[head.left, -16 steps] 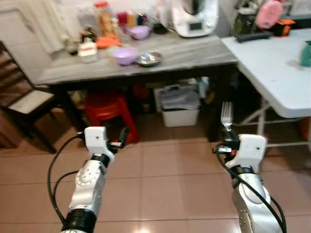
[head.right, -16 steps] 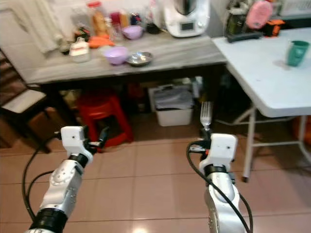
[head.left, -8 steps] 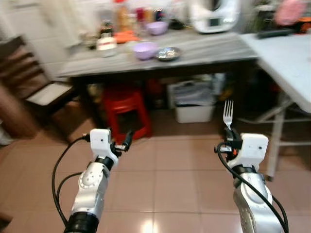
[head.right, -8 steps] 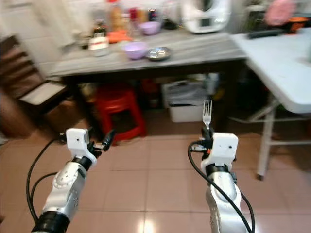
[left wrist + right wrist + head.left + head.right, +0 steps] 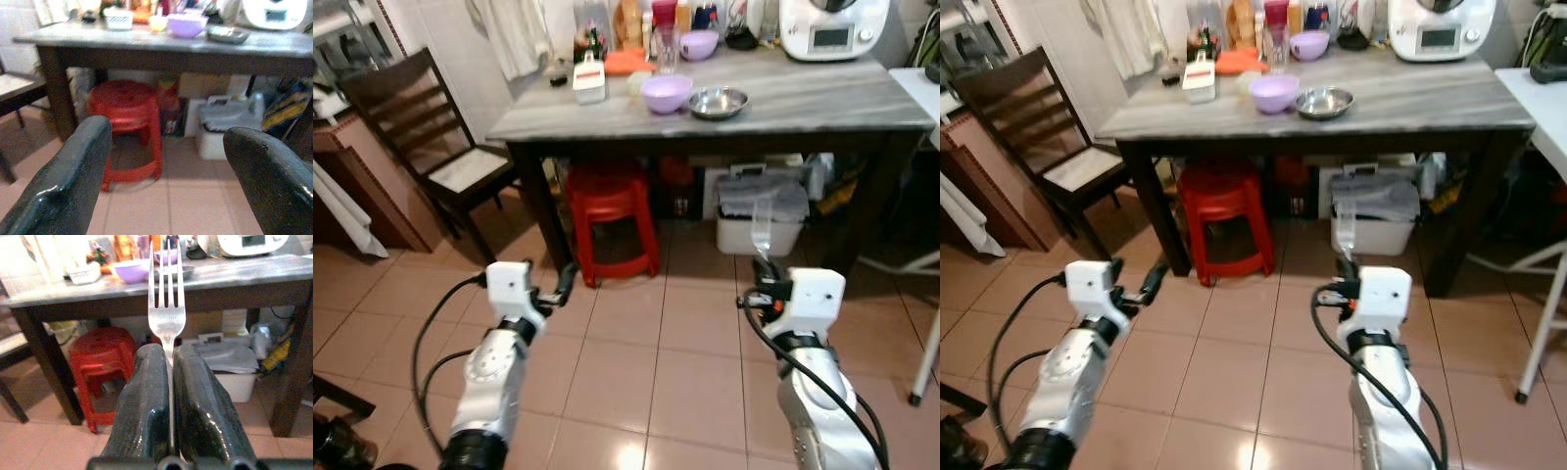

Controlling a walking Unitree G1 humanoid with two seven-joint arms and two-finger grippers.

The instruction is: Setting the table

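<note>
- We are clamping a fork [image 5: 167, 308] level in our right gripper [image 5: 168, 396], lower right.
- Our left gripper [image 5: 166, 176] is hanging open, lower left, facing the table [image 5: 822, 98].

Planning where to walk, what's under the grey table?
Under the table stand a red stool and a white bin; items behind them are in shadow, unclear.

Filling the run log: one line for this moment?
right hand: shut on fork, tines forward | left hand: open, empty | ahead: grey table
</note>
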